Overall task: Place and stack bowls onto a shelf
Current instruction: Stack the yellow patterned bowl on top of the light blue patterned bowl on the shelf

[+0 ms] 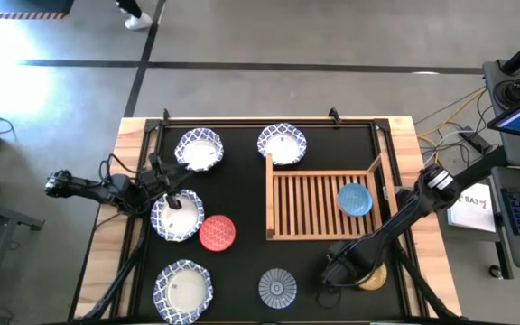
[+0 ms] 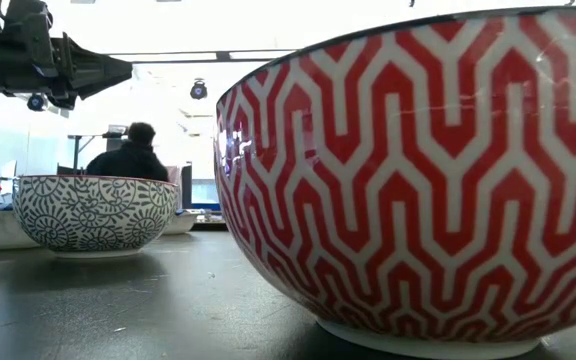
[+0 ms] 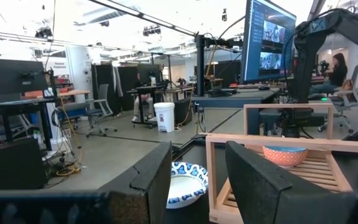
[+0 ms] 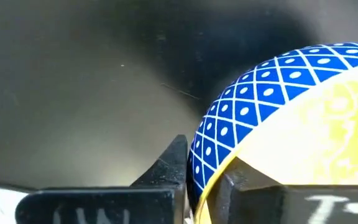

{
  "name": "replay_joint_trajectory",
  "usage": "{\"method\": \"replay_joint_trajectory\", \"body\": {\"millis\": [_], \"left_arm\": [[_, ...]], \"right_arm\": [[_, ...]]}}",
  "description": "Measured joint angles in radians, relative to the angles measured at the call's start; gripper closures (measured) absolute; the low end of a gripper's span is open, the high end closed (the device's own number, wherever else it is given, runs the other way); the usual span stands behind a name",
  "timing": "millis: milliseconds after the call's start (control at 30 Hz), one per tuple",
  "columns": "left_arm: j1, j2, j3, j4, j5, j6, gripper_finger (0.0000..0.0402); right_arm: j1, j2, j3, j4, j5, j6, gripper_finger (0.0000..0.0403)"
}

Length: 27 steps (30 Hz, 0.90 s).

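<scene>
Looking straight down from the high view, the shelf sits right of centre on the mat with one small blue bowl already on its slats. The right gripper is low at the near right corner, over the yellow bowl. The left gripper hovers over a large patterned bowl on the left, next to the red bowl. Three more large bowls and the grey-blue bowl lie loose on the mat.

From the low view, the red bowl fills the foreground; the grey-blue bowl stands behind it, and a person sits at a desk well beyond the table.

In the left wrist view, the left fingers stand apart with nothing between them, pointing toward the shelf.

In the right wrist view, the right fingers straddle the rim of the yellow bowl, one outside its blue lattice wall and one inside, apparently closed on it.

The step in hand looks like picking up the yellow bowl. Next, it calls for a clean lift, a short carry forward to the shelf, and a level landing on the slats.
</scene>
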Motion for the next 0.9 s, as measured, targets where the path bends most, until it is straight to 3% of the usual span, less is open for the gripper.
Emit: {"method": "replay_joint_trajectory", "body": {"millis": [200, 333, 500, 633, 800, 900], "left_arm": [[0.000, 0.002, 0.000, 0.001, 0.000, 0.000, 0.0267], [0.000, 0.002, 0.000, 0.001, 0.000, 0.000, 0.0267], [0.000, 0.002, 0.000, 0.001, 0.000, 0.000, 0.0267], [0.000, 0.002, 0.000, 0.001, 0.000, 0.000, 0.0267], [0.000, 0.002, 0.000, 0.001, 0.000, 0.000, 0.0267], [0.000, 0.002, 0.000, 0.001, 0.000, 0.000, 0.0267]], "right_arm": [[-0.001, -0.050, -0.001, 0.015, 0.024, -0.059, 0.0388], [-0.003, -0.095, -0.001, 0.019, 0.123, -0.146, 0.0389], [-0.003, -0.177, 0.000, 0.018, 0.312, -0.304, 0.0389], [-0.012, -0.244, 0.013, -0.012, 0.533, -0.415, 0.0389], [-0.050, -0.306, 0.017, -0.174, 0.772, -0.458, 0.0389], [-0.090, -0.331, 0.016, -0.323, 0.819, -0.423, 0.0389]]}}
